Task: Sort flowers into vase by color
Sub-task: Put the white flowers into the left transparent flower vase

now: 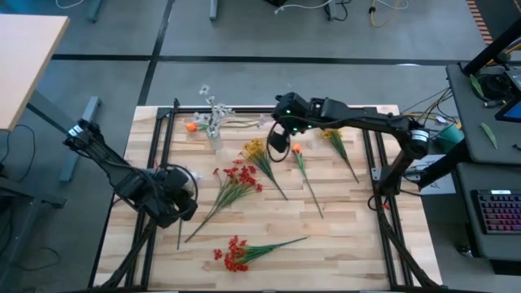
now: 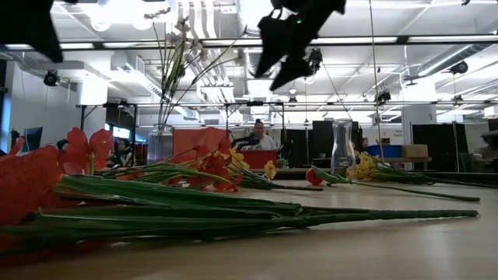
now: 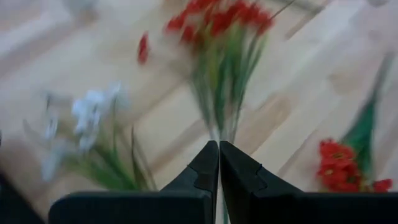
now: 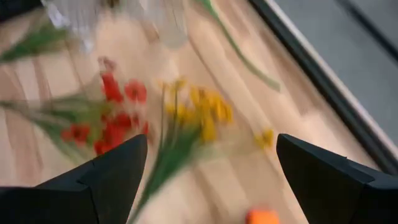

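Note:
Flowers lie on the table: a red spray [image 1: 236, 181], a second red spray [image 1: 236, 252] near the front edge, two yellow sprays [image 1: 255, 150] [image 1: 334, 138], an orange flower [image 1: 297, 149] and a white one [image 1: 191, 173]. White flowers [image 1: 207, 102] stand in a glass vase [image 1: 213, 130]. My right gripper [image 1: 278, 142] [image 4: 210, 143] is open and hovers high over the left yellow spray [image 4: 199, 118]. My left gripper [image 1: 194, 212] [image 3: 219, 146] is shut at the stem end of the red spray [image 3: 217, 25], beside the white flower [image 3: 87, 118]. My left gripper is shut with its fingertips [image 3: 208, 155] over the red spray's stems [image 3: 217, 127], slanting toward the table's right. I cannot tell whether it touches them.
A second glass vase [image 2: 340, 148] stands empty at the far side. An orange blossom [image 1: 190, 126] lies beside the vase with the white flowers. Black frame bars [image 1: 163, 155] run along the table's left and right edges. People sit in the room beyond [image 2: 261, 138].

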